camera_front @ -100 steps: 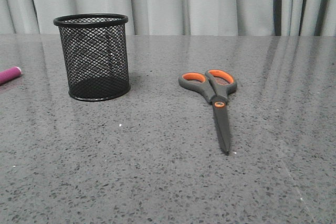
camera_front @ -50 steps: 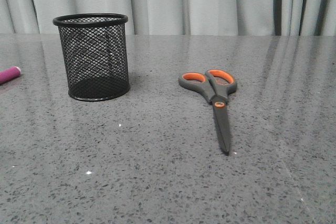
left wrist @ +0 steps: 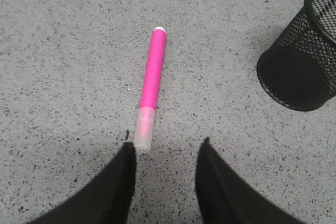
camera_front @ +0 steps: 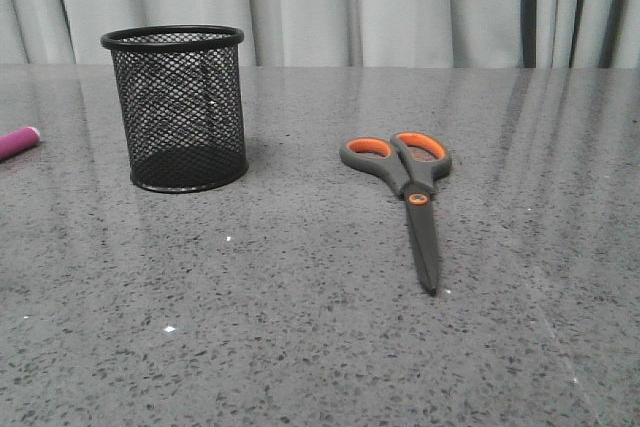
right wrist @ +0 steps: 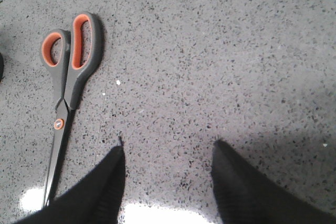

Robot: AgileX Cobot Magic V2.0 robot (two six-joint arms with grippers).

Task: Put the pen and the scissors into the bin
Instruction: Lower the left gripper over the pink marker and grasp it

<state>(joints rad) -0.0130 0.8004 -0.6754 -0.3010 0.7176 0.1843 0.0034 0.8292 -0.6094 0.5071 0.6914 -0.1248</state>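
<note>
Grey speckled table (camera_front: 300,347), mesh cup (camera_front: 180,112) empty, pen (left wrist: 149,90) and scissors (camera_front: 410,187) lying flat, left gripper (left wrist: 165,153) and right gripper (right wrist: 168,156) both spread, nothing grabbed yet.

White glint (camera_front: 168,329) on counter (camera_front: 320,367), toward near left corner, in front of black mesh pencil cup (camera_front: 180,112): not there a second ago, there half a second ago and now. Cup rim's left side a hair nearer left edge than a second ago; shift too slight to tell real move from flicker. Nothing different since half a second ago.
</note>
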